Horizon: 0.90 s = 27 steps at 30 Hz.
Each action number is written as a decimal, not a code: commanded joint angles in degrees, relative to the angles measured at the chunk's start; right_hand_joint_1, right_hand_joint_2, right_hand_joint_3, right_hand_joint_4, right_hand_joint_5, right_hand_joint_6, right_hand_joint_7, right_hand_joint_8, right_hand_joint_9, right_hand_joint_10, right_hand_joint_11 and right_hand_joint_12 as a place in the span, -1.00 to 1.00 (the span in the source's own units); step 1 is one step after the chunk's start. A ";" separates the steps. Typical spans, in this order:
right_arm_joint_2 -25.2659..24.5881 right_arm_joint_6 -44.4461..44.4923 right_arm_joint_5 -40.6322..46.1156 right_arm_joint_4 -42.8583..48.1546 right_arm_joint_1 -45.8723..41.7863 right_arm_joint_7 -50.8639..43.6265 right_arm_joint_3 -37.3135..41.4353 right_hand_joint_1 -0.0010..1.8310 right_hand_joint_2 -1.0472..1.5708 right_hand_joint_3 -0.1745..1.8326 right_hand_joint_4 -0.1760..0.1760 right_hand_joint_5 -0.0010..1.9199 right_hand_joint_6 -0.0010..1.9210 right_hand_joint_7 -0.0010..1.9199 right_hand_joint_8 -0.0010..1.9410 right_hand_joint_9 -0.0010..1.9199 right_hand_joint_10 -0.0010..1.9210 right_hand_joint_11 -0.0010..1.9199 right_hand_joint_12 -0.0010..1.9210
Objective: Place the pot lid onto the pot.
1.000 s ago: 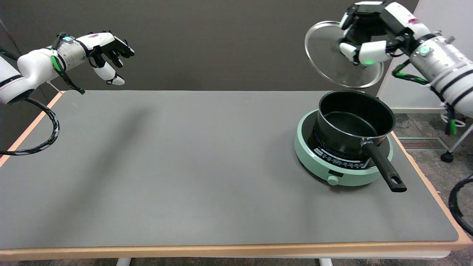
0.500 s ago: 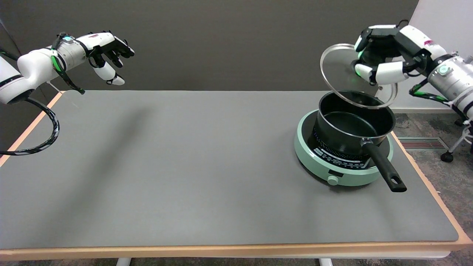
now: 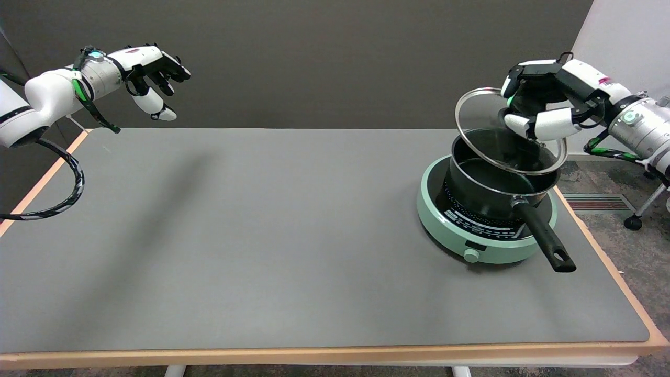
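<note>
— Grey table mat (image 3: 261, 235), wood-edged, before a dark wall. Near the right edge?

— Mint-green hob (image 3: 484, 230), carrying a black pot (image 3: 497, 183); long handle (image 3: 544, 238) pointing toward the near right corner.

— Location of the pot lid (image 3: 489, 131)?

— Above the pot, tilted; far edge raised, lower rim at or just over the pot's near right rim. Contact not discernible.

— State of the right hand (image 3: 542, 107)?

— Clamped around the lid's knob from the right, fingers curled, thumb (image 3: 539, 125) underneath.
</note>
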 commanded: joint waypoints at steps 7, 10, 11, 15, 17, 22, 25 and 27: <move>2.92 -0.17 1.37 -4.41 -2.24 -0.80 -4.04 0.48 0.38 0.08 1.00 -0.35 0.36 -0.12 0.59 -0.17 0.95 -0.30 1.00; 3.48 -0.17 1.37 -5.35 -1.84 -0.80 -4.46 0.48 0.38 0.09 1.00 -0.35 0.36 -0.12 0.59 -0.16 0.95 -0.30 1.00; 3.59 -0.17 1.37 -5.74 -1.81 -0.80 -4.54 0.48 0.38 0.09 1.00 -0.35 0.36 -0.11 0.59 -0.16 0.94 -0.30 1.00; 3.96 -0.14 1.37 -7.15 -1.58 -0.80 -4.59 0.48 0.38 0.09 1.00 -0.35 0.36 -0.12 0.59 -0.17 0.95 -0.30 1.00; 4.17 -0.09 1.37 -7.84 -1.34 -0.80 -4.67 0.48 0.38 0.09 1.00 -0.35 0.36 -0.12 0.60 -0.17 0.95 -0.30 1.00; 4.68 -0.01 1.29 -8.91 -0.59 -0.80 -5.29 0.48 0.38 0.09 1.00 -0.35 0.36 -0.12 0.59 -0.17 0.95 -0.30 1.00; 4.81 0.02 1.29 -9.47 -0.29 -0.80 -5.66 0.48 0.38 0.08 1.00 -0.35 0.36 -0.12 0.60 -0.17 0.95 -0.30 1.00; 4.81 0.07 1.29 -9.90 -0.10 -0.80 -5.85 0.48 0.38 0.08 1.00 -0.35 0.36 -0.12 0.60 -0.17 0.95 -0.30 1.00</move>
